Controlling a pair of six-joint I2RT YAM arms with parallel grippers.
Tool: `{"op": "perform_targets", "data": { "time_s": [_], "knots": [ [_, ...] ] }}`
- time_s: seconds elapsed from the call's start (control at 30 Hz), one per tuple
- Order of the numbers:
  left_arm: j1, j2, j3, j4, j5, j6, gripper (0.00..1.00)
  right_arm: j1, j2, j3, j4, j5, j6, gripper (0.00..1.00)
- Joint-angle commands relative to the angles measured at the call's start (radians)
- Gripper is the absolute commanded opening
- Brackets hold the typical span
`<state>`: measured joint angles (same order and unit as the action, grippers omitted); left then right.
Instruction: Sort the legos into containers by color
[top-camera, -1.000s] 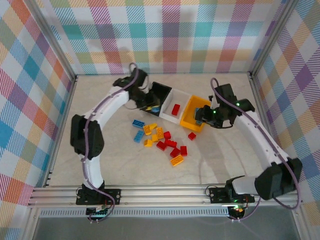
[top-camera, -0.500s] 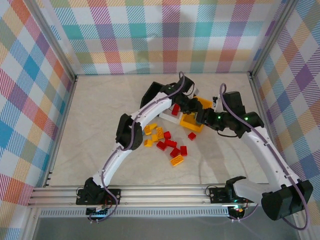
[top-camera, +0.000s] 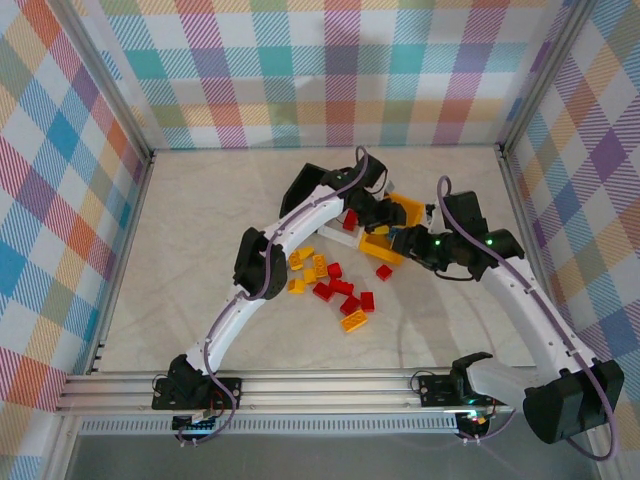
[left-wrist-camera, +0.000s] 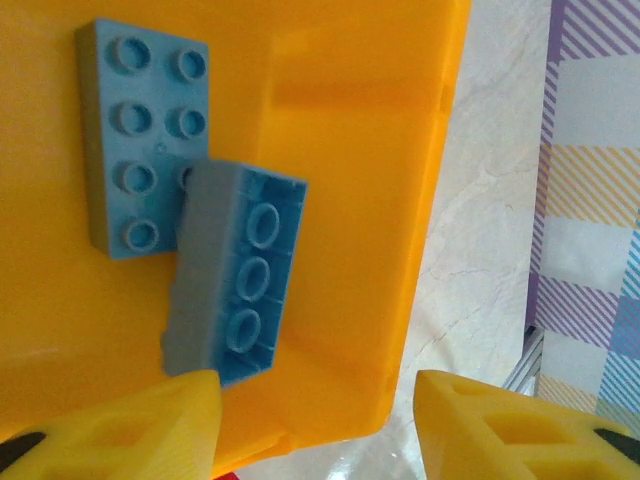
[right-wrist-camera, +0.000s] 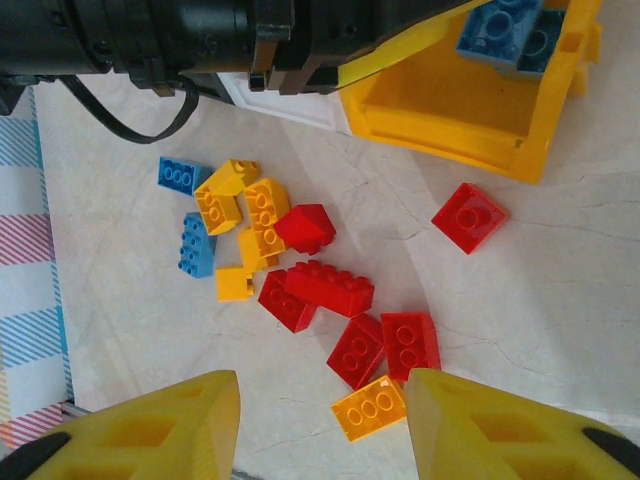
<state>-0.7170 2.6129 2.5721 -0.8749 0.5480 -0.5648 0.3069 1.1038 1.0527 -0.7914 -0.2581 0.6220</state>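
The yellow-orange bin (left-wrist-camera: 330, 120) lies under my left gripper (left-wrist-camera: 315, 430), which is open with nothing between its fingers. In the bin are two blue bricks, one studs-up (left-wrist-camera: 145, 140) and one upside down (left-wrist-camera: 240, 285). In the top view the left gripper (top-camera: 378, 214) hangs over that bin (top-camera: 408, 211), with the white bin (top-camera: 345, 232) beside it and a red brick (top-camera: 349, 220) inside. My right gripper (right-wrist-camera: 320, 430) stands open high at the right side of the yellow-orange bin, away from the loose pile of red (right-wrist-camera: 330, 287), yellow-orange (right-wrist-camera: 262, 207) and blue (right-wrist-camera: 197, 245) bricks. The black bin is partly hidden by the left arm.
A lone red brick (right-wrist-camera: 468, 215) lies on the table just in front of the yellow-orange bin (right-wrist-camera: 450, 110). One orange brick (top-camera: 352, 322) sits at the near edge of the pile. Plaid walls and metal rails (top-camera: 300, 385) enclose the table.
My left arm swung from the black bin across to the yellow-orange bin, and two blue bricks now lie there. The right gripper drew slightly back toward the pile.
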Motion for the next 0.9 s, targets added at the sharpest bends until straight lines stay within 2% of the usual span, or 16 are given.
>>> {"op": "perform_targets", "data": {
  "time_s": [0.0, 0.1, 0.2, 0.3, 0.47, 0.63, 0.73, 0.87],
  "knots": [
    [0.012, -0.11, 0.025, -0.098, -0.039, 0.051, 0.55, -0.004, 0.018, 0.004, -0.096, 0.029, 0.019, 0.49],
    [0.021, -0.202, -0.025, -0.152, -0.123, 0.096, 0.56, -0.004, 0.058, -0.012, -0.188, 0.051, 0.036, 0.53],
    [0.033, -0.367, -0.186, -0.168, -0.233, 0.133, 0.57, 0.014, 0.101, -0.059, -0.187, 0.011, 0.076, 0.57],
    [0.058, -0.567, -0.452, -0.113, -0.298, 0.134, 0.61, 0.073, 0.156, -0.098, -0.134, -0.018, 0.099, 0.6],
    [0.117, -0.88, -0.919, -0.028, -0.336, 0.101, 0.68, 0.156, 0.309, -0.077, -0.12, 0.024, 0.043, 0.61],
    [0.162, -1.105, -1.249, 0.007, -0.364, 0.058, 0.72, 0.199, 0.413, -0.049, -0.084, 0.032, 0.0, 0.6],
    [0.18, -1.183, -1.358, 0.023, -0.362, 0.029, 0.74, 0.208, 0.487, -0.02, -0.073, 0.035, -0.021, 0.6],
    [0.186, -1.215, -1.398, 0.02, -0.371, 0.022, 0.75, 0.217, 0.56, 0.031, -0.051, 0.035, -0.034, 0.6]
  ]
}}
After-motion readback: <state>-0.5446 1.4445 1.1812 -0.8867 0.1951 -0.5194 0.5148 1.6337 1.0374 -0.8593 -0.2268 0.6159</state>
